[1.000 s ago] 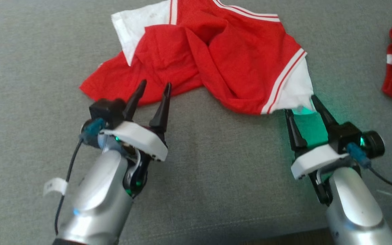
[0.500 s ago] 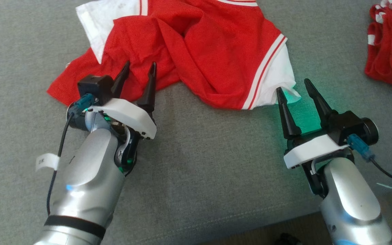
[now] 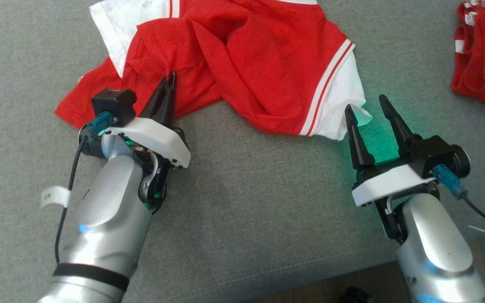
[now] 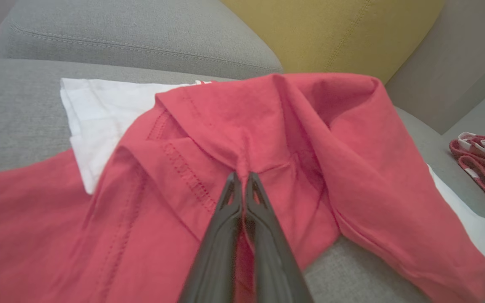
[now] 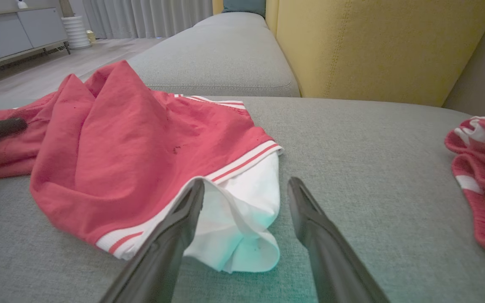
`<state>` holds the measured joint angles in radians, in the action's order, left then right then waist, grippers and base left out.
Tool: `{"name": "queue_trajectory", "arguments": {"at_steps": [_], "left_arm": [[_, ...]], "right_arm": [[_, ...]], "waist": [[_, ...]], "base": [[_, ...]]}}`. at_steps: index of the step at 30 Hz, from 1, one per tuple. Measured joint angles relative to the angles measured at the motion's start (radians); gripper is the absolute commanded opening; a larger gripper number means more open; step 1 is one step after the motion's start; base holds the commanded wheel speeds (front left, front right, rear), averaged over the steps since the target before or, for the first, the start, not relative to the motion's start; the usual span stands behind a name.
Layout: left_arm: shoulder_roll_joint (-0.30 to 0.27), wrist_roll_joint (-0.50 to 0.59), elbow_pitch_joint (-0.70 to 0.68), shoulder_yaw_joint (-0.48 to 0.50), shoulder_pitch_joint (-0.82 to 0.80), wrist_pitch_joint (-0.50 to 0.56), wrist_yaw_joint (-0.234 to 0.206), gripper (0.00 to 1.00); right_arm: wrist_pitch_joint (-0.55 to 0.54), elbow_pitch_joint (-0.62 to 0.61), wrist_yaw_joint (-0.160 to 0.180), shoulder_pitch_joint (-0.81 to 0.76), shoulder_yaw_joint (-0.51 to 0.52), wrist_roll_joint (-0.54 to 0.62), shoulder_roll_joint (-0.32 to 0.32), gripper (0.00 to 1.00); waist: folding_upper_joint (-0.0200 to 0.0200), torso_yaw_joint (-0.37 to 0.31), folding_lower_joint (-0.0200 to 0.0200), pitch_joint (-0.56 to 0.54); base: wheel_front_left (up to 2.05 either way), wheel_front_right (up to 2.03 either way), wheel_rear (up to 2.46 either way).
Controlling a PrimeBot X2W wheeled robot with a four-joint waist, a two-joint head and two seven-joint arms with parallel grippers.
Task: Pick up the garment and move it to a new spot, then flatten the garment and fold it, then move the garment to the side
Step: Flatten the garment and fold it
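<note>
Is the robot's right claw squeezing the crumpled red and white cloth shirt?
No, the right gripper stands wide open, not closed on the red and white shirt.

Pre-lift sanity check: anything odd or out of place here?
Only the garment: crumpled and folded over itself, left gripper shut on a red fold, right gripper open at its white sleeve. No damage visible.

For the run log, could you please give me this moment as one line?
left pincer: shut on red garment | right pincer: open around white sleeve end
</note>
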<state>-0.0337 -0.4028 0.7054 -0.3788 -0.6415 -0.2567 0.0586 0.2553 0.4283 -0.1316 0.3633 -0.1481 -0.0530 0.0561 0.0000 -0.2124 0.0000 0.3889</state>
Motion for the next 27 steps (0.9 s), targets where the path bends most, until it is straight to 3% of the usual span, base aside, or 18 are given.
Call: {"name": "queue_trajectory", "arguments": {"at_steps": [7,13,27], "left_arm": [[0.0,0.032,-0.106,0.045,0.028,0.0,-0.016,0.0],[0.001,0.067,-0.218,0.097,0.179,0.0,-0.043,0.0],[0.0,0.148,-0.238,0.305,0.404,0.0,-0.077,0.0]], "right_arm": [[0.0,0.005,0.0,0.0,0.026,0.0,-0.001,1.0],[0.0,0.022,0.0,-0.023,0.067,0.0,-0.001,1.0],[0.0,0.054,0.0,-0.074,0.078,-0.013,-0.002,1.0]], "waist": [[0.0,0.019,0.0,-0.036],[0.0,0.062,0.0,-0.101],[0.0,0.153,-0.0001,-0.221]], "base": [[0.0,0.0,0.0],[0.0,0.0,0.0],[0.0,0.0,0.0]]}}
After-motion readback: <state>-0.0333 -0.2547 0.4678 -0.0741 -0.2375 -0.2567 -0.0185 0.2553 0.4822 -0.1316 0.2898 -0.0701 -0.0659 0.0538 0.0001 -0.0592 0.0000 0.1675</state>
